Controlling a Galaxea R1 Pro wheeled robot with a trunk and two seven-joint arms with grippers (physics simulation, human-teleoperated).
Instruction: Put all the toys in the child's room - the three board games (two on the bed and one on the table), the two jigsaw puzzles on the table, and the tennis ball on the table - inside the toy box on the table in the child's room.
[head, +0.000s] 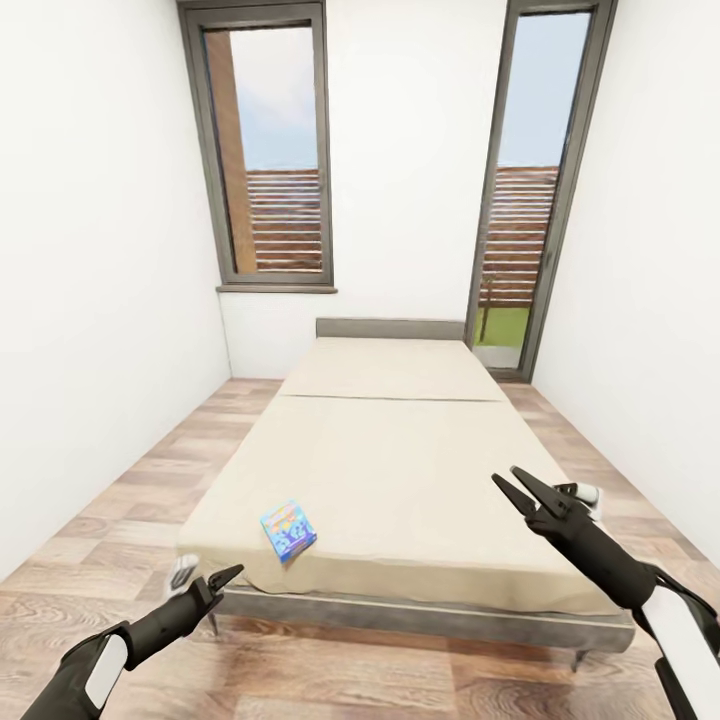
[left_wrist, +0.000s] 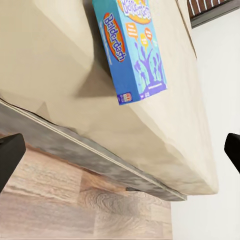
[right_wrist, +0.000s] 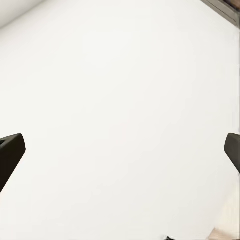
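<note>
One blue game (head: 289, 531) lies flat near the foot corner of the bed (head: 420, 470), uncollected, while the left gripper (head: 222, 582) and right gripper (head: 520, 490) hang spread wide, both empty, so boxing evidently remains.

From head height we look down the bed (head: 400, 450); our left wrist camera views its near corner closely, our right faces a wall (right_wrist: 120, 100).

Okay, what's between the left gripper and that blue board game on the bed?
Only bare beige cover and the foot edge of the bed. The head view shows the left gripper, open, just short of that edge, with the blue board game lying beyond it.
</note>
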